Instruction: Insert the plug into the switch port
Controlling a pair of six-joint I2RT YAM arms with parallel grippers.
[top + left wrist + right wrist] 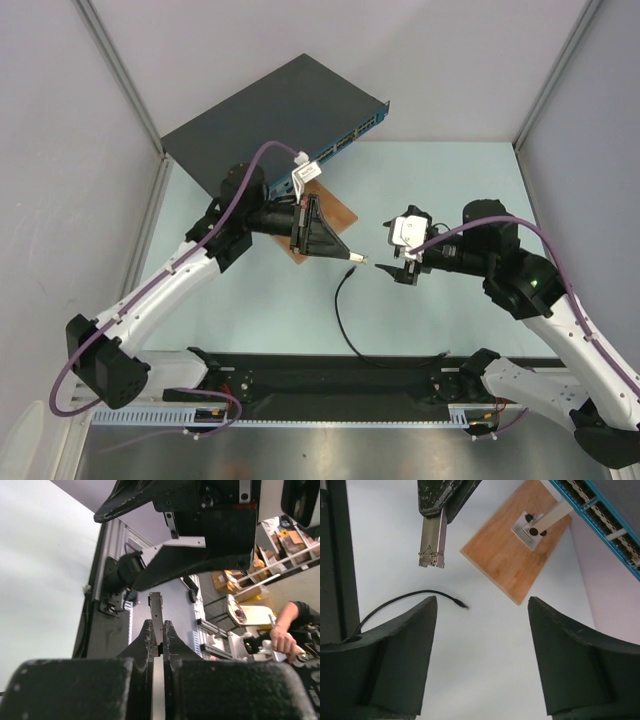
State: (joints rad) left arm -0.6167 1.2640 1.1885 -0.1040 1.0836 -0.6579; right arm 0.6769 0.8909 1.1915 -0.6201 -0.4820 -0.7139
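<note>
From the overhead camera I see a pale blue-green table top (250, 320) boxed in by plain grey walls and aluminium posts. A wide, flat dark-grey switch box (270, 110) sits at the far left, and the switch port (352, 133) row on its teal front strip faces right. A brown wooden board (335, 212) lies just in front of it, partly under the left gripper (345, 255). That gripper pinches a short grey metal piece (357, 260). A thin black cable (342, 320) curls across the table, and its small black plug (351, 268) lies free between the two grippers. The right gripper (393, 250) stands wide with nothing in it.

On the left wrist camera, the fingers (146, 645) are clamped on the metal piece. The right arm blocks much of the view. Behind it is a cluttered room with a person's forearm (292, 622) at the edge. I cannot find the plug here.

On the right wrist camera, the plug rests on bare table beyond the spread fingers (395, 655). The sockets are cut off at the corner and too blurred to separate.
</note>
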